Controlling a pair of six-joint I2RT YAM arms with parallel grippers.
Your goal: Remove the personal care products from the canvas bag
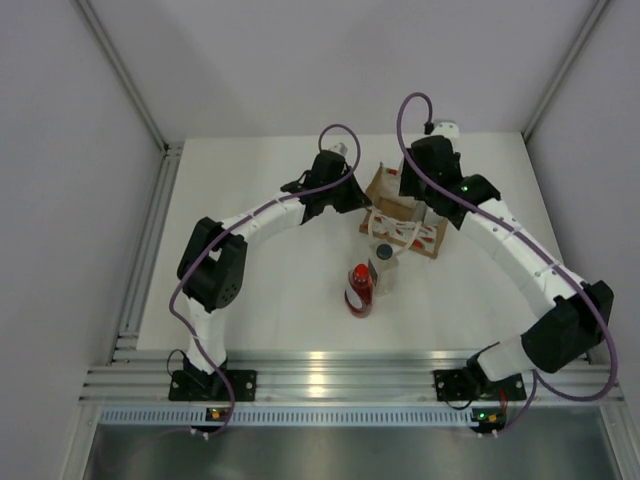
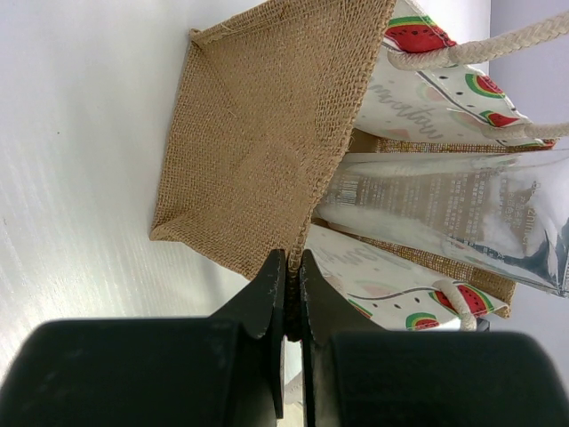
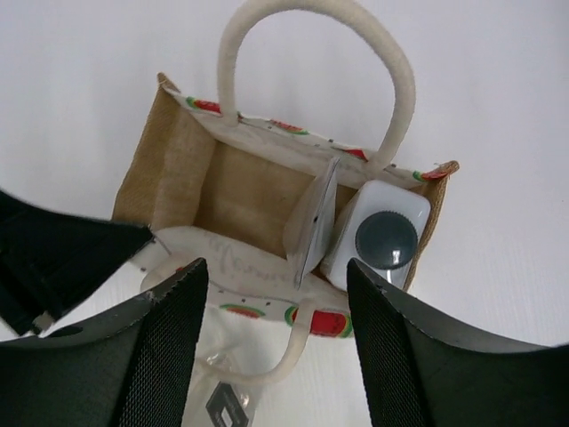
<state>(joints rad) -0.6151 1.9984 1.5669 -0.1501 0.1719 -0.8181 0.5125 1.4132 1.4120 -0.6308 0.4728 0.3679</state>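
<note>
Removal half done: red bottle (image 1: 359,290), white bottle (image 1: 384,262) stand on table (image 1: 260,300). At bag (image 2: 258,133), left tool (image 2: 289,267) closed, pinching rim; right tool (image 3: 276,274) open above. Next move likely: descend, close around grey-capped bottle (image 3: 384,238) inside.

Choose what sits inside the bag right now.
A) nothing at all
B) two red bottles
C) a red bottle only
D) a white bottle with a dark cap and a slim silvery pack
D: the right wrist view looks into the bag and shows the white bottle with its dark cap beside the slim silvery pack; the red bottle stands outside on the table.
</note>
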